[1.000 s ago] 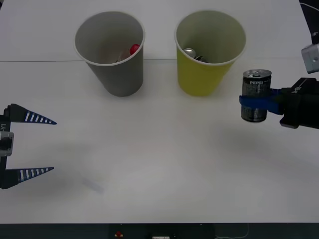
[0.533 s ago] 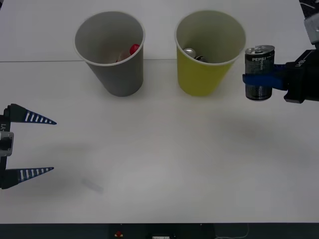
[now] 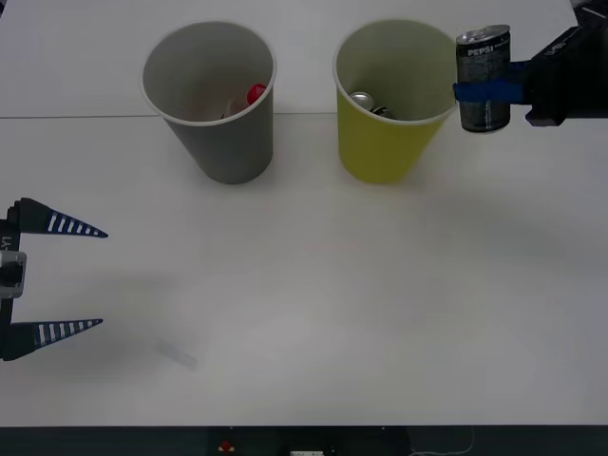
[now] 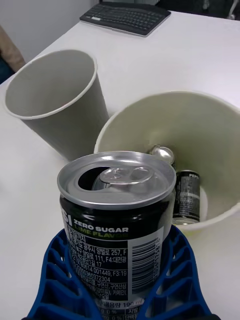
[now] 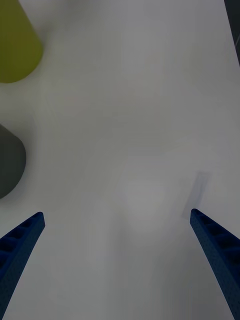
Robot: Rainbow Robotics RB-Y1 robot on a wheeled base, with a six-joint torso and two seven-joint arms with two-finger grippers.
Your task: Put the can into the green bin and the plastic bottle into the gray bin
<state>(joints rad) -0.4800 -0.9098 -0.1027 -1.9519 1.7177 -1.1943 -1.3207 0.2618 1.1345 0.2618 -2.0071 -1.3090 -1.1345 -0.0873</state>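
My right gripper (image 3: 486, 92) is shut on the dark Pepsi can (image 3: 484, 76), held upright in the air just right of the green bin's (image 3: 389, 142) rim. In the right wrist view the can (image 4: 117, 225) sits between the blue fingers (image 4: 55, 280), with the green bin (image 4: 220, 130) just beyond it holding other cans. The gray bin (image 3: 223, 142) stands to the left, a red-capped item inside; it also shows in the right wrist view (image 4: 60, 115). The plastic bottle cannot be made out. My left gripper (image 3: 57, 277) rests open over the table's left edge.
A keyboard (image 4: 125, 17) lies on the table beyond the bins. White tabletop (image 3: 313, 285) stretches between the bins and the front edge. In the left wrist view the bases of the green bin (image 5: 15, 45) and gray bin (image 5: 9, 160) show.
My right gripper has lifted the can upward and back, from slightly lower in the air right of the green bin to rim height beside it. The left arm has not moved.
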